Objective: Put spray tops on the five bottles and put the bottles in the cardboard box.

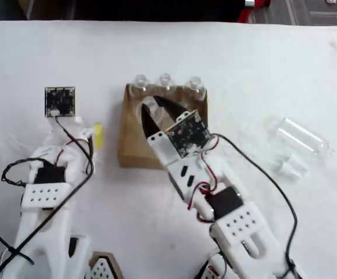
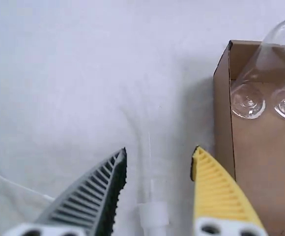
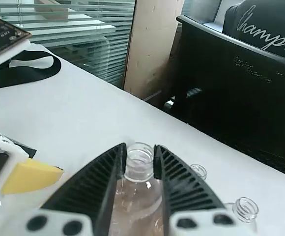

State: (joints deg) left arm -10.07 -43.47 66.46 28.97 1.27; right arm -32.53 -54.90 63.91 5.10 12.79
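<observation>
Right gripper (image 3: 139, 146) over the cardboard box (image 1: 132, 152), clamped on the neck of a clear bottle (image 3: 137, 169), its body mostly hidden; left gripper (image 2: 158, 150) beside the box, parted wide astride a faint, cut-off spray top (image 2: 152, 216).

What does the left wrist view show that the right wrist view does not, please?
Left wrist view, not the right: a spray top lying on the table between the fingers of the open left gripper, and the cardboard box wall beside it. Right wrist view, not the left: the right gripper closed on the neck of a topless bottle, with a dark chair and blinds behind. Both: the white table, clear bottles and the left gripper's yellow finger.
</observation>
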